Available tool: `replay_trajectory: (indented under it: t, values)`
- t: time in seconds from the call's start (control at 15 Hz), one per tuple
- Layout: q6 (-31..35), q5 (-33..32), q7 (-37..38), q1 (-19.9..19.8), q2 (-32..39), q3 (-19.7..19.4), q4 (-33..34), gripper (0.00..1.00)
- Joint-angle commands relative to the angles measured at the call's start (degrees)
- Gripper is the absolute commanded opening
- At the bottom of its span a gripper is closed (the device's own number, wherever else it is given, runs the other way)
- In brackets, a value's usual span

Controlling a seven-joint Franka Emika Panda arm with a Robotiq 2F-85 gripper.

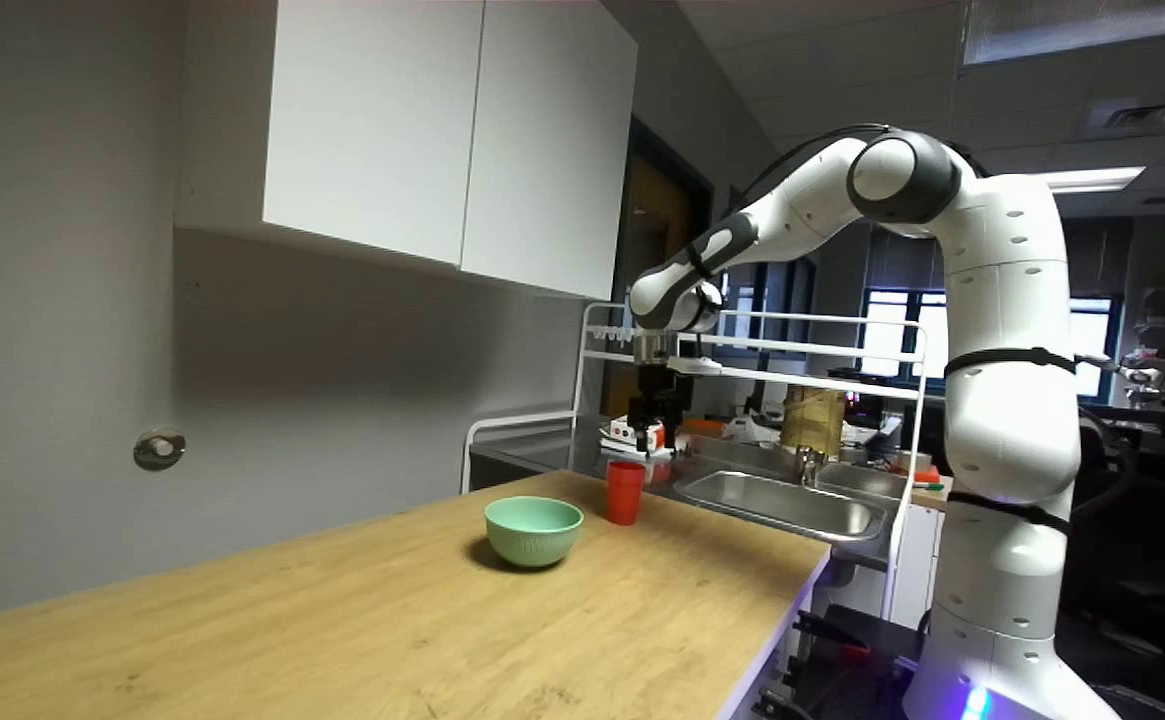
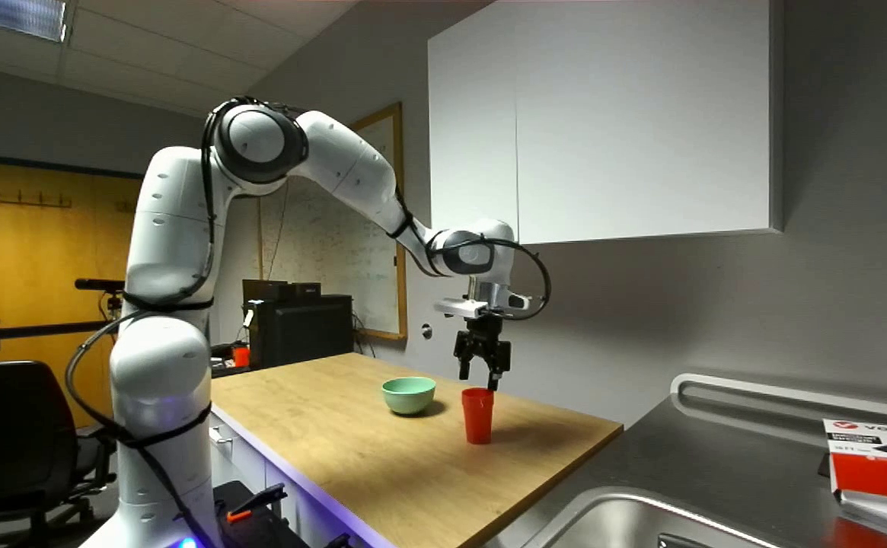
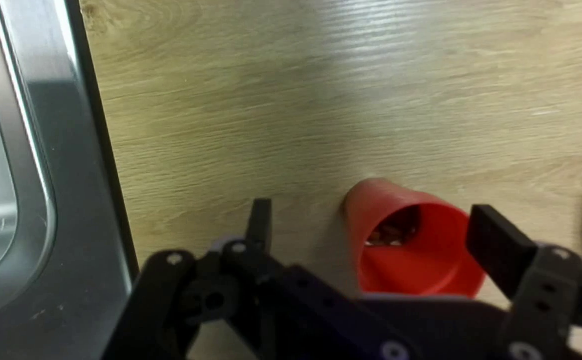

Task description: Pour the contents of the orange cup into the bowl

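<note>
Hand (image 3: 372, 227) is spread, off-center above the orange cup (image 2: 477, 418); I should shift to straddle it evenly before lowering.

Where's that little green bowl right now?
In both exterior views, the mint-green bowl sits upright on the wooden countertop, just left of the orange-red cup in the picture, with a small gap between them.
</note>
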Motion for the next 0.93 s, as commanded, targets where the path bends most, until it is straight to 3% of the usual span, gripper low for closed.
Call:
replay_trajectory:
  t: [0.0, 0.4, 0.47, 0.6, 0.87]
  values:
    - [-0.8, 2.6, 0.7, -1.6, 6.0, 0.1, 6.1, 1.0]
    - [-1.1, 4.0, 0.9, -3.0, 12.9, 0.7, 10.9, 0.98]
    - [-0.9, 3.9, 1.2, -3.0, 13.7, 0.7, 11.2, 0.74]
    - [-0.8, 3.5, 1.5, -3.0, 14.9, 0.7, 11.9, 0.7]
    - [-0.7, 2.3, 3.0, -2.6, 15.1, 0.5, 12.1, 0.38]
